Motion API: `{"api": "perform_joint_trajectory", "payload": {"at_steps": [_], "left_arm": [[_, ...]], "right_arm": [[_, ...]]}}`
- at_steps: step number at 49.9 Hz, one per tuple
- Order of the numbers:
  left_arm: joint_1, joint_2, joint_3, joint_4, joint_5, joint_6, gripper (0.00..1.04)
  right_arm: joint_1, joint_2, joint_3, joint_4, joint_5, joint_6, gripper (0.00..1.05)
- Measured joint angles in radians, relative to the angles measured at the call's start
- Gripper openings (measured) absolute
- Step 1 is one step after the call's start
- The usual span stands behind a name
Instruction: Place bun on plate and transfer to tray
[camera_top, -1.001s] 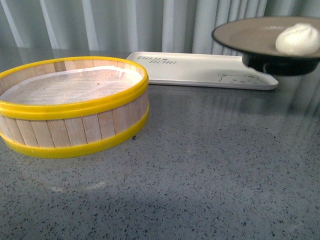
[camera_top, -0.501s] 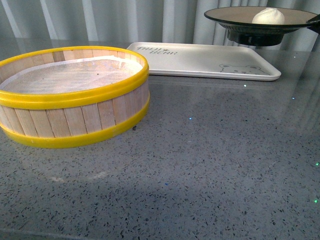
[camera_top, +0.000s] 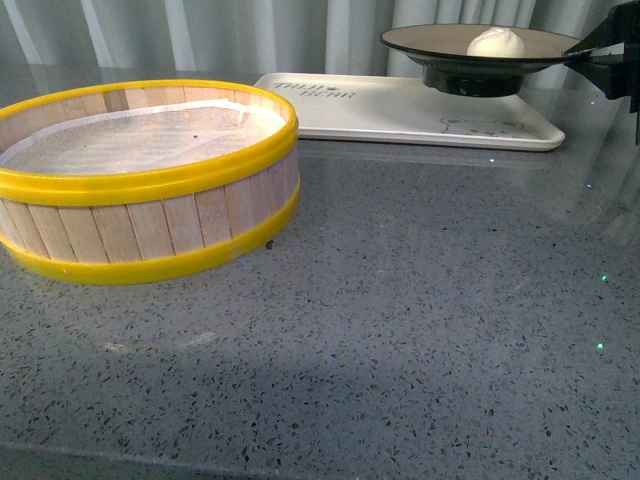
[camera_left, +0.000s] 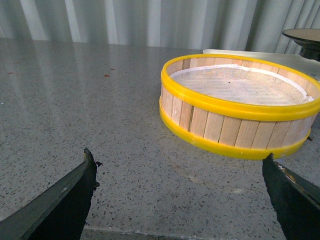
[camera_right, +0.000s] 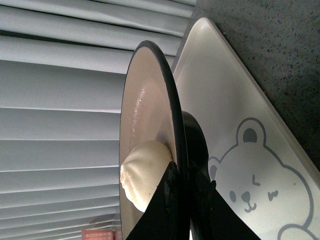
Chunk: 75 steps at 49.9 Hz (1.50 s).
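My right gripper (camera_top: 588, 55) is shut on the right rim of the plate (camera_top: 440, 42), taupe-brown inside with a black rim and foot. It holds the plate level over the right part of the cream-white tray (camera_top: 390, 112) at the back of the table. The white bun (camera_top: 497, 42) sits on the plate near the gripped edge. In the right wrist view the gripper (camera_right: 186, 175) pinches the plate rim (camera_right: 172, 90), the bun (camera_right: 142, 175) lies beside one finger, and the tray's bear drawing (camera_right: 250, 195) shows beyond. My left gripper (camera_left: 178, 153) is open and empty over bare table.
A yellow-rimmed wooden steamer basket (camera_top: 150, 180) with a white liner stands at the front left, empty; it also shows in the left wrist view (camera_left: 240, 125). The grey speckled tabletop (camera_top: 400, 330) lies in front. Pale curtains hang behind the tray.
The plate with the bun has moved left and down, from high at the right edge to low over the tray's right part. The right gripper has come into view.
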<state>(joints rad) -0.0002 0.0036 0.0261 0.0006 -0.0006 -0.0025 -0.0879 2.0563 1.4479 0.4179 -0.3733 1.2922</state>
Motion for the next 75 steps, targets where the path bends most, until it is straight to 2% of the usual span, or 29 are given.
{"api": "perform_joint_trajectory", "payload": {"at_steps": [35, 50, 52, 60, 63, 70, 75], "left_arm": [[0.0, 0.0, 0.0, 0.0, 0.0, 0.0, 0.98], [0.0, 0.0, 0.0, 0.0, 0.0, 0.0, 0.98], [0.0, 0.0, 0.0, 0.0, 0.0, 0.0, 0.98], [0.0, 0.0, 0.0, 0.0, 0.0, 0.0, 0.98], [0.0, 0.0, 0.0, 0.0, 0.0, 0.0, 0.98], [0.0, 0.0, 0.0, 0.0, 0.0, 0.0, 0.98], [0.0, 0.0, 0.0, 0.0, 0.0, 0.0, 0.98]], "right_arm": [[-0.014, 0.203, 0.272, -0.138, -0.035, -0.011, 0.02], [-0.006, 0.206, 0.274, -0.155, -0.049, -0.037, 0.03], [-0.005, 0.198, 0.257, -0.14, -0.051, -0.034, 0.08], [0.003, 0.128, 0.142, -0.099, -0.056, -0.013, 0.43], [0.005, 0.105, 0.117, -0.097, -0.054, -0.012, 0.54], [0.007, 0.055, 0.067, -0.084, -0.043, -0.008, 0.72], [0.004, -0.023, -0.011, -0.052, -0.036, -0.007, 0.91]]}}
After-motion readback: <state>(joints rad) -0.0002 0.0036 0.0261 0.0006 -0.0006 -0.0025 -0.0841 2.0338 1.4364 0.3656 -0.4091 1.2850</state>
